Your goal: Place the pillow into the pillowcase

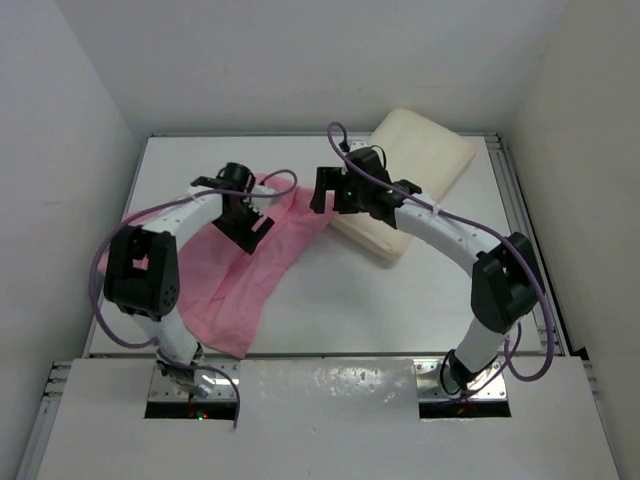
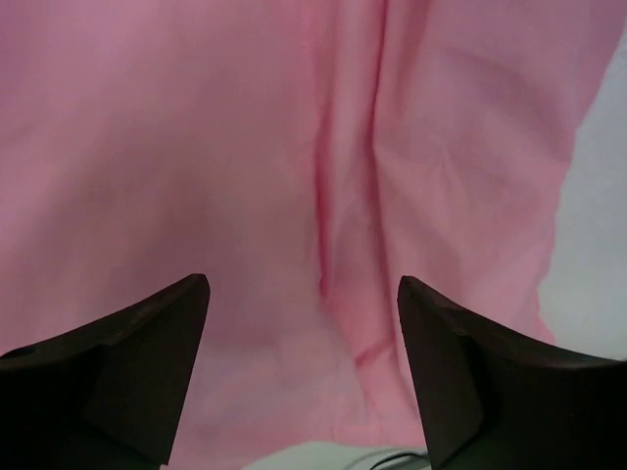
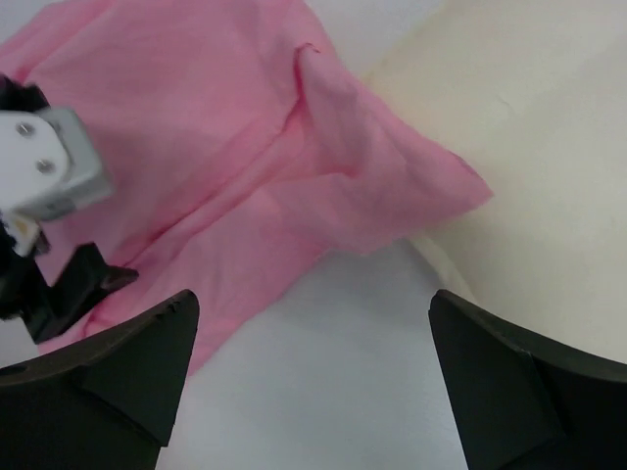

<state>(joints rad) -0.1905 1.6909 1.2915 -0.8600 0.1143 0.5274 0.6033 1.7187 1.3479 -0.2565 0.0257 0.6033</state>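
The pink pillowcase (image 1: 240, 275) lies flat on the table's left half, one corner resting on the pillow's edge (image 3: 431, 186). The cream pillow (image 1: 420, 165) lies at the back right, partly under my right arm. My left gripper (image 1: 245, 228) hovers open just above the pillowcase; the pink cloth (image 2: 294, 176) fills its view between the spread fingers (image 2: 167, 333). My right gripper (image 1: 325, 195) is open and empty above the bare table, beside the pillowcase corner and the pillow (image 3: 529, 117).
The white table (image 1: 370, 300) is walled on the left, back and right. A metal rail (image 1: 520, 210) runs along the right edge. Purple cables loop over both arms. The left gripper shows in the right wrist view (image 3: 49, 215).
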